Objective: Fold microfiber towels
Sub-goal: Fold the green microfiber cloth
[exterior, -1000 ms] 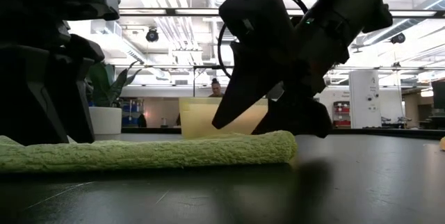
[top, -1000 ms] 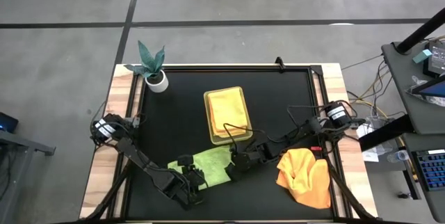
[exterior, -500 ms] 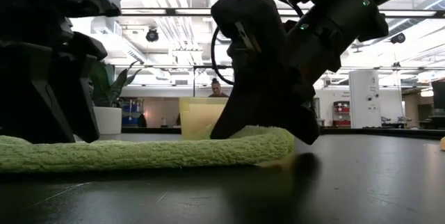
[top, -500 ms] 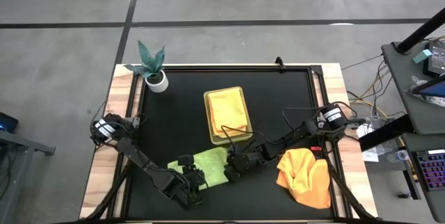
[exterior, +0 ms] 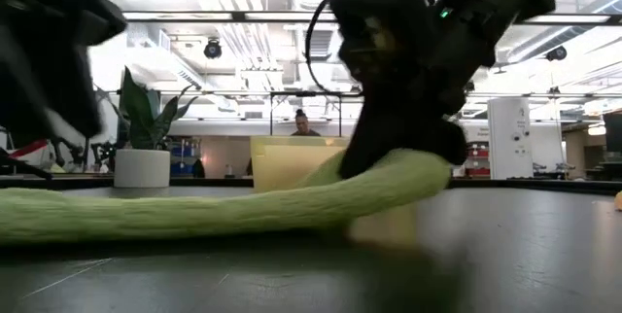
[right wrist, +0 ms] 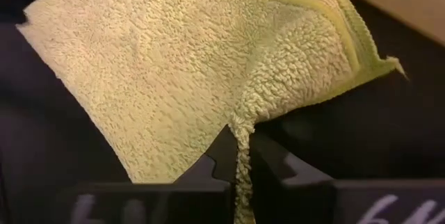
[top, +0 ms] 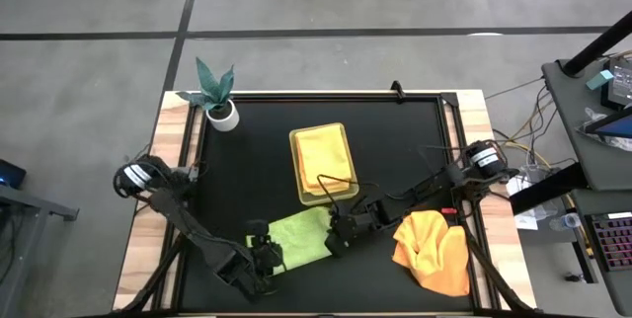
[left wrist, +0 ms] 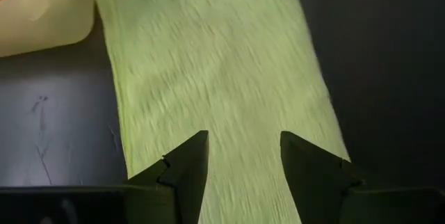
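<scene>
green towel [top: 296,236] lay near the table's [top: 395,150] front edge, just in front of the tray [top: 322,164] that held a yellow towel [top: 323,156], with the orange towel [top: 433,249] heaped well apart on the right. right gripper [top: 339,238] had its fingers pinched tight on the green towel's right edge; in the low view that edge [exterior: 398,175] hung raised off the table while the rest lay flat. left gripper [top: 259,259] sat over the towel's left end, its fingers [left wrist: 182,168] held a moderate way apart just above the cloth, holding nothing. by my reading, the step in hand was the first fold of the green towel, the right edge being lifted to carry it over toward the left. the next move would call for sweeping that edge across low and even so it lands square on the far edge, with the left gripper pinning or clear of the cloth; a sagging middle could bunch the fold.
</scene>
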Controlling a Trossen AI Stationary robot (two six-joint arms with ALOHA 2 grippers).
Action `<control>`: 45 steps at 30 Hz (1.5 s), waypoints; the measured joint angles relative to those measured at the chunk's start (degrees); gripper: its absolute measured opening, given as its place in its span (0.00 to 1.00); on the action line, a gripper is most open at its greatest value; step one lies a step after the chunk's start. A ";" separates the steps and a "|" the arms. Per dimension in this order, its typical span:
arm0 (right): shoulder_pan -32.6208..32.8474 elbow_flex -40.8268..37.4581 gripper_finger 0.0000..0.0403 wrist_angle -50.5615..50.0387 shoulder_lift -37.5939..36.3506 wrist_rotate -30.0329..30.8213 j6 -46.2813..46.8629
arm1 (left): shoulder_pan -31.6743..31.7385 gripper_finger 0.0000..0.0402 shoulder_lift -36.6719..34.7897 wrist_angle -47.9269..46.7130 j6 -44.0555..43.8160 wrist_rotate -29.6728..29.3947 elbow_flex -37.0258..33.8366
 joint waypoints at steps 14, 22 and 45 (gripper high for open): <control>1.77 0.02 0.03 -19.15 -11.48 2.16 3.32 | -3.60 0.41 -0.35 18.45 -3.08 -0.04 -10.22; 2.51 4.85 0.03 -17.46 -8.50 3.02 3.03 | -2.88 0.41 -0.35 31.52 -3.12 -0.21 -17.57; 1.70 28.37 0.03 -13.42 12.75 5.99 -8.84 | -2.62 0.41 -0.35 35.13 -3.09 -1.28 -19.37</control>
